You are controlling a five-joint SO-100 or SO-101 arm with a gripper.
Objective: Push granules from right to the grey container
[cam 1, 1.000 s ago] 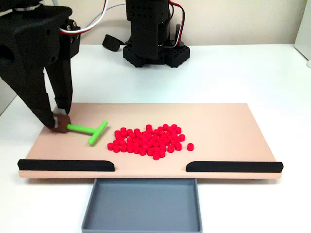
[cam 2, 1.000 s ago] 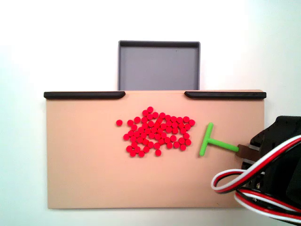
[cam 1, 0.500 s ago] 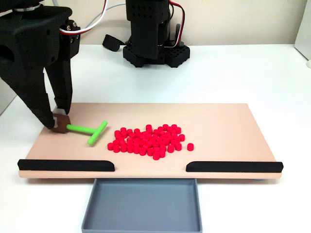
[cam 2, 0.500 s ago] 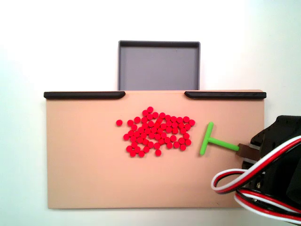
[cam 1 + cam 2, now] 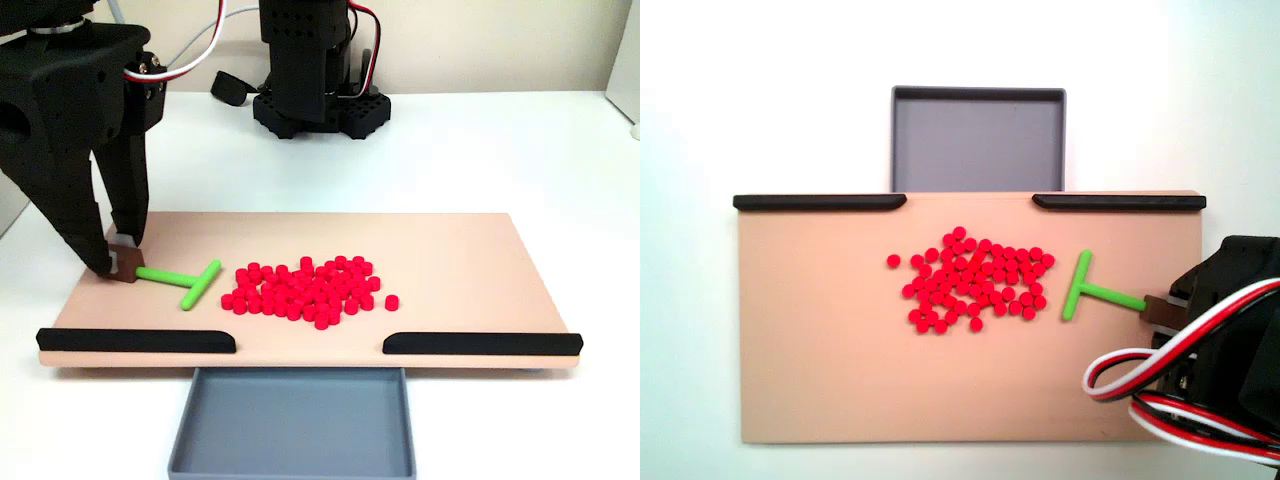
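A loose cluster of red granules [image 5: 305,288] [image 5: 975,279] lies on the middle of the tan board [image 5: 450,260] [image 5: 820,340]. The empty grey container [image 5: 292,420] [image 5: 978,140] sits against the board's edge, at the gap between two black strips. My black gripper [image 5: 122,258] [image 5: 1162,310] is shut on the brown end block of a green T-shaped stick [image 5: 185,279] [image 5: 1090,292]. The stick's crossbar stands just beside the granules, apart from them, on the left in a fixed view and on the right in the other.
Two black strips [image 5: 135,340] [image 5: 482,343] line the board's edge on either side of the gap. The arm's black base [image 5: 318,100] stands behind the board. Red, white and black cables [image 5: 1180,400] hang over the board's corner.
The gripper has shifted slightly with the stick, toward the container side of the board; the crossbar has moved a little that way. The granules have not moved.
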